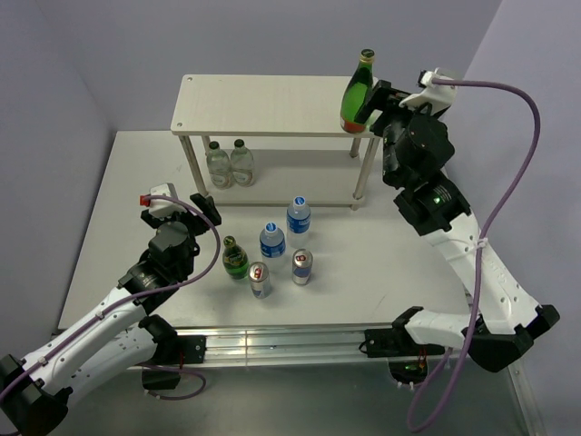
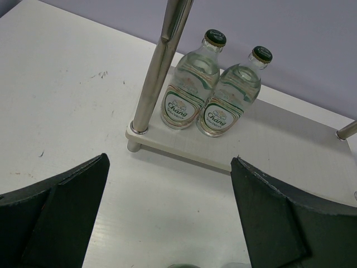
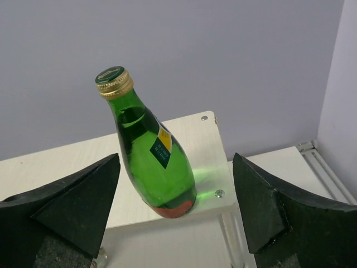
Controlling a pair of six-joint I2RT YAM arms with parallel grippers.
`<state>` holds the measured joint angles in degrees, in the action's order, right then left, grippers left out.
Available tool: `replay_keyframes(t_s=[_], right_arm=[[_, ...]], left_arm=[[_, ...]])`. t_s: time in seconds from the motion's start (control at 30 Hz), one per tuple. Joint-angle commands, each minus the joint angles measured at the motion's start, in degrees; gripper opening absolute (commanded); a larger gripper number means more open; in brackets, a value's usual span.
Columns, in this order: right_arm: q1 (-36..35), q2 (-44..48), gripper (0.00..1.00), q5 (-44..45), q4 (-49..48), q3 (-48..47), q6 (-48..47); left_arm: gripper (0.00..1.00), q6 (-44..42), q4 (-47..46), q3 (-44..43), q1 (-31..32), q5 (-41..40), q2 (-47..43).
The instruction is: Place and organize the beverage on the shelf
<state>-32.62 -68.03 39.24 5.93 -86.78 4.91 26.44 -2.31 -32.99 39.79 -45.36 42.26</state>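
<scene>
Newbie: Bench (image 1: 381, 263) rundown please? Where's everything sitting right now?

Regular: Shelf (image 1: 263, 104) runs along the far edge, biggest thing out there. Right gripper (image 3: 175, 162) is up at the shelf's right end, jaws spread wide with a green bottle (image 1: 358, 95) between them. Fingers are clear of the glass on both sides, so nothing's being gripped. The bottle stands on the top board on its own, tucked by the right-hand corner. My guess is the tall stuff goes up top because headroom under that board looks tight.

Newbie: And the left one?

Regular: Left gripper (image 2: 170, 162) hangs open and empty toward the bench's left edge. It's aimed at the lower board, where two clear bottles (image 2: 187, 84) stand side by side at the left end, right by a leg. The rest waits bunched mid-bench toward the near edge: second green bottle (image 1: 235, 257), two water bottles (image 1: 272, 241), then two cans (image 1: 260, 279). The second green bottle is nearest the left gripper, so I'd reckon that's its pick. Five of six to go, so early days.
</scene>
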Motion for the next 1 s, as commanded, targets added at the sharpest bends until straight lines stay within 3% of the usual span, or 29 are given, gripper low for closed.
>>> replay_keyframes(t_s=[0.0, 0.13, 0.2, 0.23, 0.27, 0.37, 0.97], right_arm=[[0.01, -0.96, 0.88, -1.98, -1.80, 3.28, 0.98], [0.01, -1.58, 0.88, -2.24, -1.28, 4.69, 2.21], [0.01, -1.14, 0.83, -2.51, -1.80, 6.35, 3.00], [0.01, -0.88, 0.77, -2.33, -1.80, 6.89, 3.35], [0.01, -0.53, 0.57, -1.81, -1.63, 7.76, 4.22], [0.01, -0.17, 0.36, -1.19, -1.98, 9.08, 4.94], [0.63, -9.75, 0.29, 0.83, -4.09, 4.52, 1.51]], left_arm=[[0.97, 0.02, -0.95, -0.76, 0.20, -0.78, 0.19], [0.97, -0.07, -1.12, -0.58, 0.20, -1.22, 0.28], [0.97, -0.07, -0.95, -0.76, 0.20, -1.39, 0.45], [0.97, -0.07, -1.12, -0.76, 0.20, -1.48, 0.54], [0.97, -0.16, -1.21, -0.67, 0.20, -1.31, 0.63], [0.97, -0.07, -0.95, -0.76, 0.20, -1.39, 0.89], [0.97, 0.02, -0.77, -0.67, 0.20, -1.48, 0.54]])
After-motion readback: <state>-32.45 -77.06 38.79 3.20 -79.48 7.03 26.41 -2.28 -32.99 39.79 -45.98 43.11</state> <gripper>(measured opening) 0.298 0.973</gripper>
